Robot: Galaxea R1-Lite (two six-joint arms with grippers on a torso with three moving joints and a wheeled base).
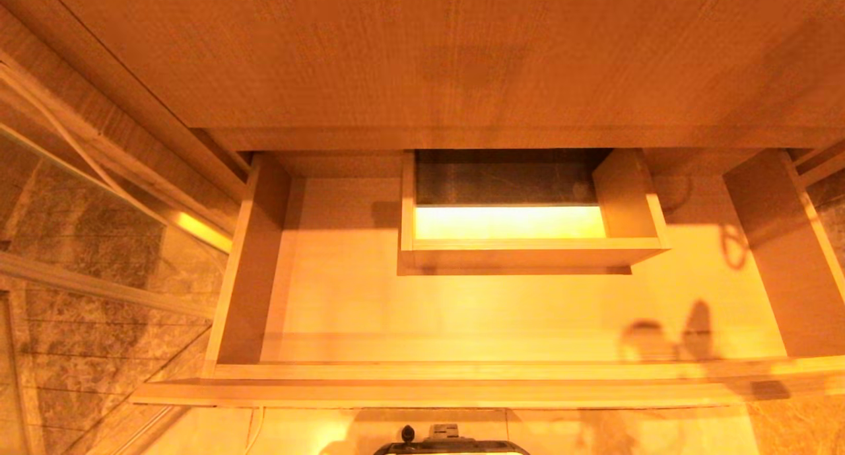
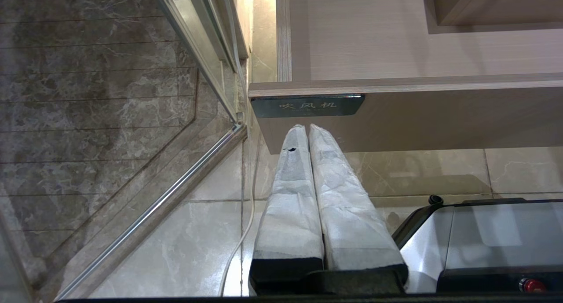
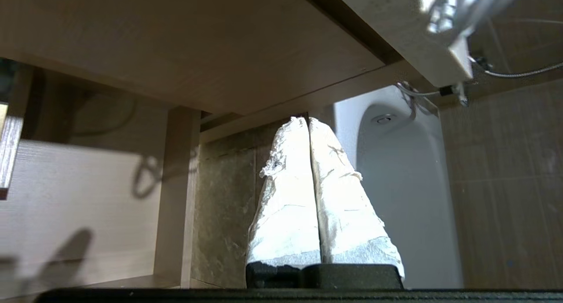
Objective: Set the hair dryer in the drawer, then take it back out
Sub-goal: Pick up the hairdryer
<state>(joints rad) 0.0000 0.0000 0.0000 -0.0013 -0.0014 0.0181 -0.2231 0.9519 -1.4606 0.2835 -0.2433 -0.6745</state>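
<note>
Warm bathroom light fell on wood and marble. Both white-wrapped grippers were pressed shut and empty: the right gripper (image 3: 308, 120) beside the drawer's (image 1: 422, 370) right wall, the left gripper (image 2: 306, 128) parked below its labelled front. No hair dryer showed in the pulled-out drawer.

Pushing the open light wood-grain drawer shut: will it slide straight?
The light wood-grain drawer shows nothing loose inside, so probably slides lightly. It is wide, so an off-centre push may skew it. Its flat front looks stiff.
</note>
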